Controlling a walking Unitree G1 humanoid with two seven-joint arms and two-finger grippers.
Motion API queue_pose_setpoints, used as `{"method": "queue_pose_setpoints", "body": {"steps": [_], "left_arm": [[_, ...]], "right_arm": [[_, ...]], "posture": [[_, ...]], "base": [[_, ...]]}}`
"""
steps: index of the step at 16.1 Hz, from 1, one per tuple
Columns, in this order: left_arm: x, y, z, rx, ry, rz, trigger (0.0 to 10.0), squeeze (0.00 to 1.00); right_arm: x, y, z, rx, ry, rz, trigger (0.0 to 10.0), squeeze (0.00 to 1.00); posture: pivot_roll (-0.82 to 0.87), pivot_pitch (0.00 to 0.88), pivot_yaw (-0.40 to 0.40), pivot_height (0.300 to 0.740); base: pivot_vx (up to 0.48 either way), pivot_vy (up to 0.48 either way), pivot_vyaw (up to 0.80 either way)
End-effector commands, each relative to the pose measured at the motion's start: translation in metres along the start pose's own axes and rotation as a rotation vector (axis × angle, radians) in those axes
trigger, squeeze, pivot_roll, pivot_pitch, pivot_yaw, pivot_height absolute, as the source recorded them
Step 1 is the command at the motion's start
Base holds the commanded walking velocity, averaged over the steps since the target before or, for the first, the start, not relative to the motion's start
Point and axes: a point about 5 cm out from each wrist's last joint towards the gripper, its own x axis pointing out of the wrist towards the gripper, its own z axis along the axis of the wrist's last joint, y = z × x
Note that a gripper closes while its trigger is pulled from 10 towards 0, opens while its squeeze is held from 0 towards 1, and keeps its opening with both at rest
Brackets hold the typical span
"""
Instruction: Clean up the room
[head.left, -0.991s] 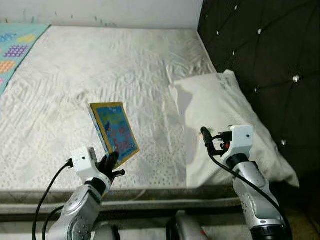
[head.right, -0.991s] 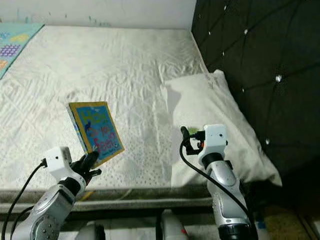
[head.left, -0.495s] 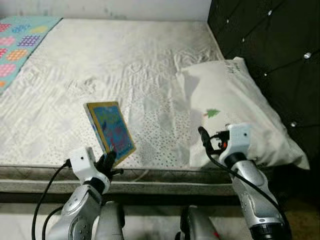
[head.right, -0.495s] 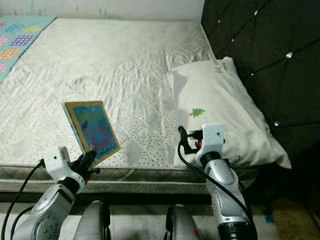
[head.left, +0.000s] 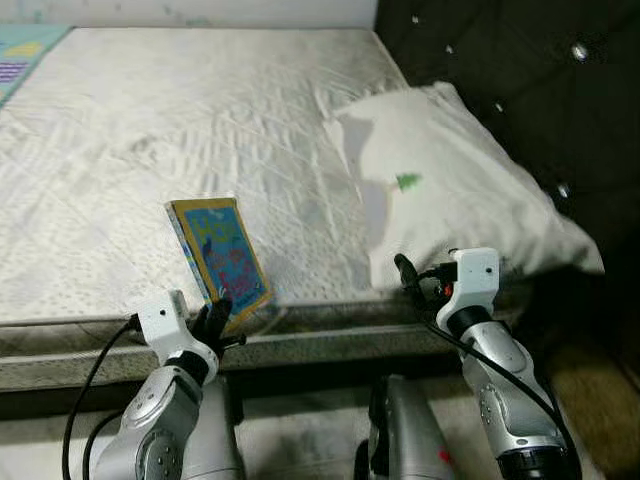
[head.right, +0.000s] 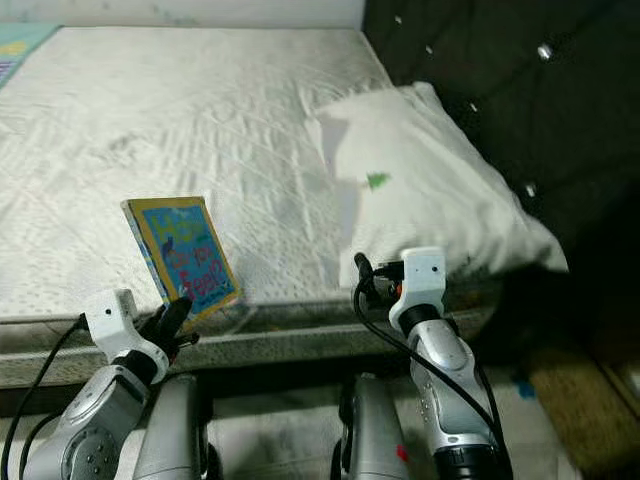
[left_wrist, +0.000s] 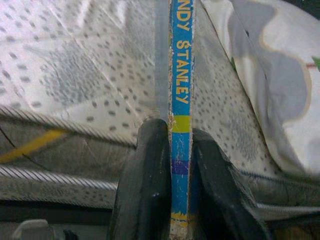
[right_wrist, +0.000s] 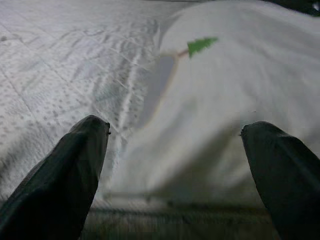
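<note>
A thin picture book (head.left: 220, 255) with a blue cover and yellow border stands upright over the bed's near edge, pinched at its lower corner by my left gripper (head.left: 218, 318), which is shut on it. In the left wrist view the blue spine (left_wrist: 181, 100) runs between the two black fingers (left_wrist: 150, 175). My right gripper (head.left: 408, 275) is open, held low in front of the white pillow (head.left: 450, 190), with nothing between its fingers (right_wrist: 65, 170).
The white mattress (head.left: 160, 120) spreads ahead, its front edge (head.left: 300, 345) just beyond my grippers. A black tufted headboard (head.left: 520, 70) rises on the right. A patterned mat (head.left: 25, 55) lies at the far left. Bare floor shows below.
The camera has pulled back and dipped, so the bed edge sits higher and the floor shows. The left gripper still holds the book; the right gripper stays open.
</note>
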Motion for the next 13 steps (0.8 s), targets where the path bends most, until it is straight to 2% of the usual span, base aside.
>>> {"method": "queue_pose_setpoints", "body": {"steps": [1,5,13], "left_arm": [[-0.0002,-0.0046,0.0082,-0.011,-0.051,-0.032,10.0,0.00],[0.0001,-0.0063,0.0110,-0.014,-0.073,-0.054,10.0,0.00],[0.0026,-0.0099,0.0130,-0.021,-0.084,-0.088,10.0,0.00]], "right_arm": [[-0.0001,-0.0021,-0.0008,0.005,0.005,-0.006,10.0,0.00],[0.0011,-0.0031,-0.0003,0.002,0.002,-0.009,10.0,0.00],[0.0029,-0.0050,-0.0002,-0.001,0.000,-0.017,10.0,0.00]], "posture": [[-0.05,0.155,-0.032,0.521],[-0.05,0.154,-0.033,0.521],[-0.05,0.145,-0.033,0.521]], "base": [[0.000,0.000,0.00],[0.000,0.000,0.00],[0.298,0.000,0.00]]}}
